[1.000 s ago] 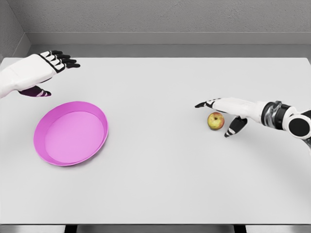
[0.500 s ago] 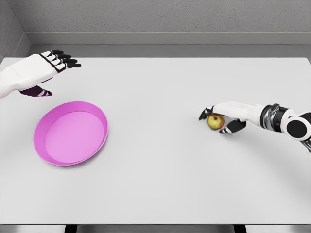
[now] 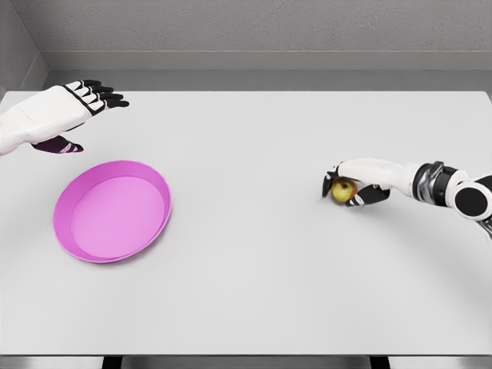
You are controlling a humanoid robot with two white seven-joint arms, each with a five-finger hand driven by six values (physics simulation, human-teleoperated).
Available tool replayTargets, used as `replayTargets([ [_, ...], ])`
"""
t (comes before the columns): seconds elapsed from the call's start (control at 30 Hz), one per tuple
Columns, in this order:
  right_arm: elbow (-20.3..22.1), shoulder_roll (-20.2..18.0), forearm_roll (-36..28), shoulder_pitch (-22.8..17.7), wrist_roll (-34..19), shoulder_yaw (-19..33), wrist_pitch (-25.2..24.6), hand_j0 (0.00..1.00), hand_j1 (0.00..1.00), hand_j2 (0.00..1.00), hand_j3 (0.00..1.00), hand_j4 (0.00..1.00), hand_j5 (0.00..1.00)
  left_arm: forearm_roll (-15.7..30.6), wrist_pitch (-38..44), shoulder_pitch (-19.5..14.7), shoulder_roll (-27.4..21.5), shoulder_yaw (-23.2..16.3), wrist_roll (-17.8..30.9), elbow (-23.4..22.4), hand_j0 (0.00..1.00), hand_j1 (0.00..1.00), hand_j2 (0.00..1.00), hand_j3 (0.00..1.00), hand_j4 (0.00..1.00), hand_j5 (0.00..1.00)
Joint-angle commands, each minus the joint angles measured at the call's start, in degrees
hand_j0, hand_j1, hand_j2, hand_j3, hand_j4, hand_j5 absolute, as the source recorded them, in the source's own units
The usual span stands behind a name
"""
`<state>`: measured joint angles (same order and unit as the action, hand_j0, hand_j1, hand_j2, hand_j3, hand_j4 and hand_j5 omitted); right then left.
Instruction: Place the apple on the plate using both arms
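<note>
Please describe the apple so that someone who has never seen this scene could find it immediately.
Look at the white table and go to its right side, far from the pink plate on the left. There the right robot hand closes around a small round yellow-red apple, the only fruit on the table.

Bright, even, diffuse light, clean simulator render. Shadows faint: soft dark patch under left hand [image 3: 58, 115], thin smudge beneath right hand [image 3: 355, 184]. No glare on table [image 3: 254, 254]. Sharp throughout, no blur, edges undistorted.
</note>
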<state>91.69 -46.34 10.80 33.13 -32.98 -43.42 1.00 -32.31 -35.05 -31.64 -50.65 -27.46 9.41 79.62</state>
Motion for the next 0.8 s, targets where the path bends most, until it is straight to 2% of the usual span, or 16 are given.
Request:
replayTargets([
  [0.0,0.25,-0.06,-0.08,0.00,0.02,0.09,0.06,0.49,0.49,0.49,0.49,0.49,0.49,0.41,0.05,0.00,-0.15,0.04,-0.10,0.01,1.00,1.00,1.00,1.00,1.00,1.00],
  [0.13,0.69,0.02,-0.08,0.09,0.02,0.18,0.23,0.49,0.49,0.49,0.49,0.49,0.49,0.50,0.05,0.00,-0.15,0.04,-0.10,-0.78,1.00,1.00,1.00,1.00,1.00,1.00],
  [0.37,5.61,0.11,-0.08,0.44,0.02,0.18,0.67,0.49,0.49,0.49,0.49,0.49,0.49,0.59,0.05,-0.09,-0.24,0.04,-0.10,-0.78,1.00,1.00,1.00,1.00,1.00,1.00],
  [0.5,6.93,0.29,-0.08,0.70,0.02,0.09,0.85,0.46,0.46,0.46,0.46,0.46,0.46,0.59,0.05,-0.09,-0.24,0.04,-0.10,-0.78,1.00,1.00,1.00,1.00,1.00,1.00],
  [0.67,8.07,1.78,-0.08,0.79,0.02,0.09,1.99,0.46,0.46,0.46,0.46,0.46,0.46,0.59,0.05,-0.09,-0.24,0.04,-0.10,-0.78,1.00,1.00,1.00,1.00,1.00,1.00],
  [0.77,8.33,4.42,-0.08,0.79,-1.74,0.01,2.08,0.46,0.46,0.46,0.46,0.46,0.46,0.59,0.05,-0.09,-0.24,0.04,-0.10,-0.78,1.00,1.00,1.00,1.00,1.00,1.00],
])
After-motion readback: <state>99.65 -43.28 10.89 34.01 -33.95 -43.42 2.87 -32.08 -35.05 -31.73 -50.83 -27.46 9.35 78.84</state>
